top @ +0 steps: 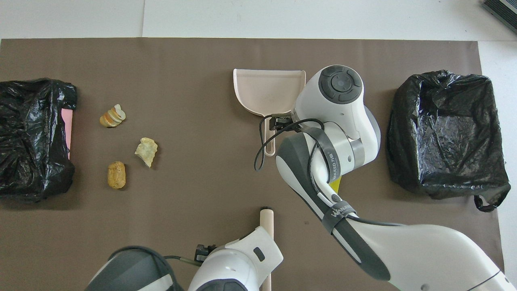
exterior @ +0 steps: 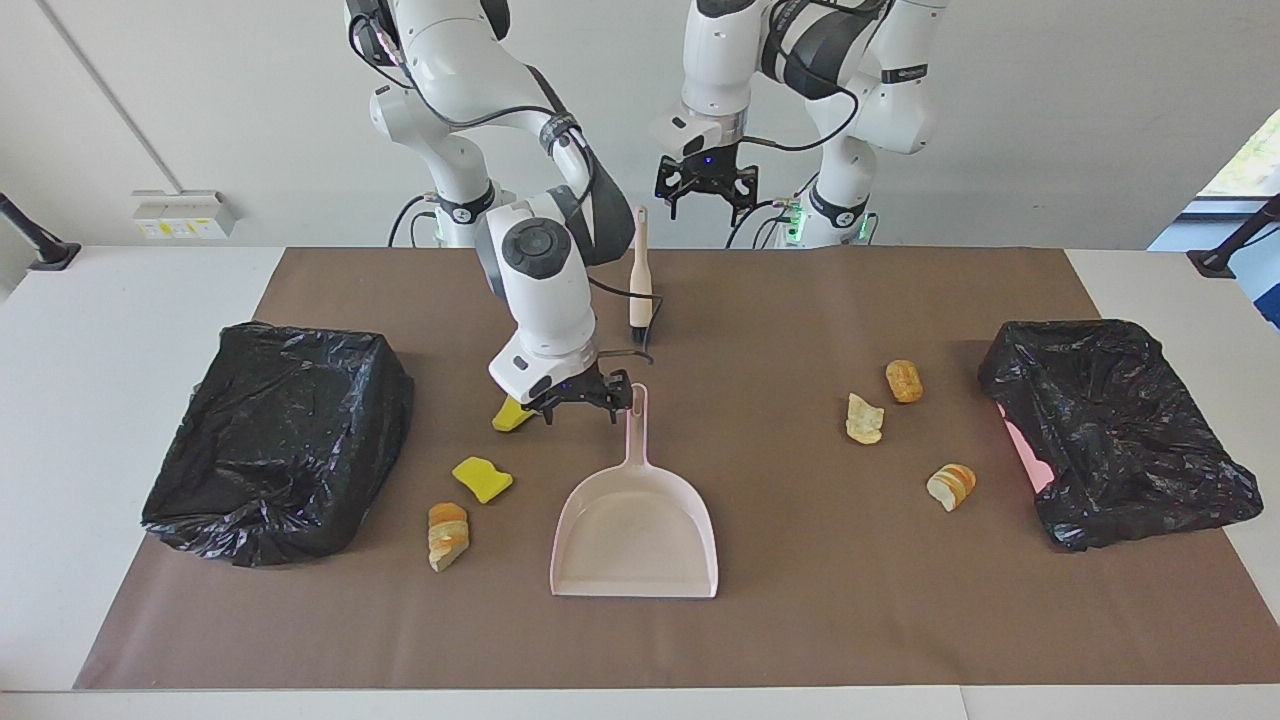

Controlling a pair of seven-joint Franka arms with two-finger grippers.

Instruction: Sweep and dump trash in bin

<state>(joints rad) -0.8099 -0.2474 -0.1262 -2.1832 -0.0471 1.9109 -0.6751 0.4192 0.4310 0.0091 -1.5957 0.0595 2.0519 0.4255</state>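
dustpan [exterior: 634, 520] pink | bins [exterior: 280, 440] black | mat [exterior: 780, 620] brown | scraps [exterior: 482, 478] yellow, tan-orange

A brown mat [exterior: 800, 620] covers most of a white table [exterior: 120, 320], which shows as a bare strip off each end of the mat and along the mat's edge farthest from the robots. Off each of the mat's two corners nearest the robots, a black stand foot rests on the table: one [exterior: 40, 252] at the right arm's end, one [exterior: 1222, 258] at the left arm's end. On the wall [exterior: 1050, 120], toward the mat's right-arm end, hangs a small white box [exterior: 182, 213].
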